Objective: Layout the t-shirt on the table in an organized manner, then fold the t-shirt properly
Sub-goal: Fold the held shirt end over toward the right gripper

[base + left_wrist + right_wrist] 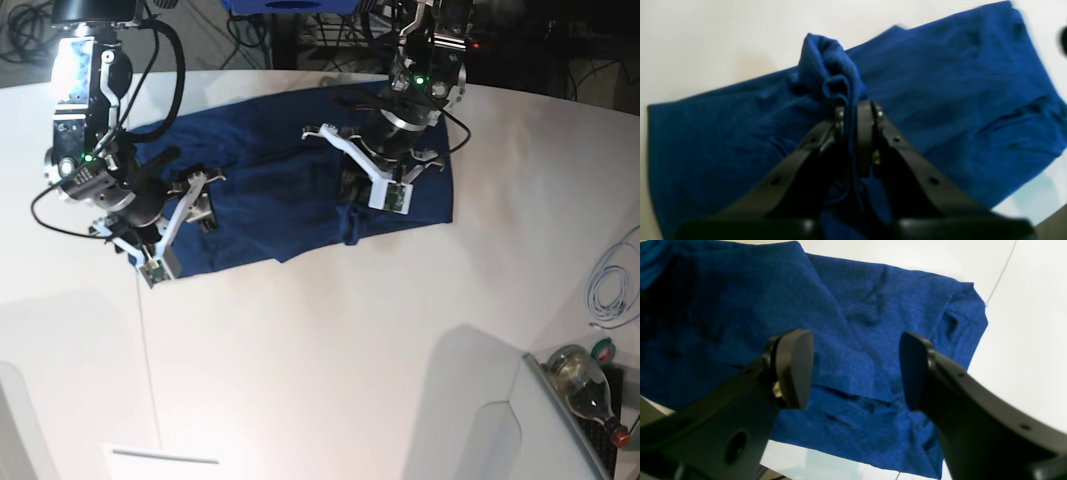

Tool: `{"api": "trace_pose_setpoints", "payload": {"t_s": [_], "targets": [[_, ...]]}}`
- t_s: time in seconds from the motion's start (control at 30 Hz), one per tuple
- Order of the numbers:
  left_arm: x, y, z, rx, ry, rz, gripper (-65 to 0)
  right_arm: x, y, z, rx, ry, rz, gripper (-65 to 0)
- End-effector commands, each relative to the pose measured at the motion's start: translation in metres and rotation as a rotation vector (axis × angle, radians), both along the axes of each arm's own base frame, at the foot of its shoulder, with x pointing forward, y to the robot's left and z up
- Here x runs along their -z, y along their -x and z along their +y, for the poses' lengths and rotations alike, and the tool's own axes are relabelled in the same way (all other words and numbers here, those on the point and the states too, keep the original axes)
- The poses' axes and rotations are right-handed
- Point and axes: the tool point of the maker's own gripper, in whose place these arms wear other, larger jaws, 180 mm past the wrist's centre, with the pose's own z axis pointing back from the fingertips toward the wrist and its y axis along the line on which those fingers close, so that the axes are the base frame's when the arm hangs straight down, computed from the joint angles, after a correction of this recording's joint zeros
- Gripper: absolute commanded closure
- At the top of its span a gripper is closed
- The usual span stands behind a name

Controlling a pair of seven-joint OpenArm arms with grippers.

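Left gripper [855, 113] pinched tight on a raised bunch of the t-shirt [940, 93], fabric peaking toward 12 o'clock of its tips. Right gripper [856, 368] spread wide, holding nothing, above the cloth. T-shirt lies partly folded on the table [330, 360], toward 12 o'clock in the base view. Thin dark seam [1002, 271] at 1 o'clock of right gripper.
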Motion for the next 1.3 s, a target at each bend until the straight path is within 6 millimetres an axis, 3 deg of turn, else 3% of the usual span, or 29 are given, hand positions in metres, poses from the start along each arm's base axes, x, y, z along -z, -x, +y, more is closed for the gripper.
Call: {"api": "trace_pose_setpoints", "payload": {"t_s": [0.0,0.17,0.53,0.83,0.97,1.07,1.17,1.27], "targets": [[-0.006,-0.006,-0.003,0.004,0.013,-0.032,0.0,-0.01,-0.008,0.001,-0.002,-0.017,-0.044,-37.5],[0.001,-0.016,0.003,-0.035,-0.006,-0.021,0.0,-0.01,-0.008,0.001,-0.002,-0.017,-0.043,-37.5],[0.007,-0.022,-0.029,0.034,-0.012,-0.002,0.0,-0.01,-0.008,0.001,-0.002,-0.017,-0.043,-37.5],[0.006,-0.034,-0.034,0.062,-0.031,0.053,-0.3,-0.01,-0.007,0.002,-0.005,-0.019,-0.043,-37.7],[0.004,-0.029,-0.054,0.127,-0.028,0.046,-24.8,-0.01,-0.007,0.002,-0.005,-0.019,-0.043,-37.7],[0.0,-0.028,-0.072,0.179,-0.023,0.032,-39.0,-0.011,-0.008,0.002,-0.005,-0.019,-0.045,-37.7],[-0.004,-0.025,-0.085,0.222,-0.02,0.02,-45.1,-0.011,-0.008,0.002,-0.005,-0.019,-0.045,-37.7],[-0.023,-0.033,-0.078,0.188,-0.004,-0.027,-42.8,-0.011,-0.008,0.002,-0.005,-0.019,-0.046,-37.7]]}}
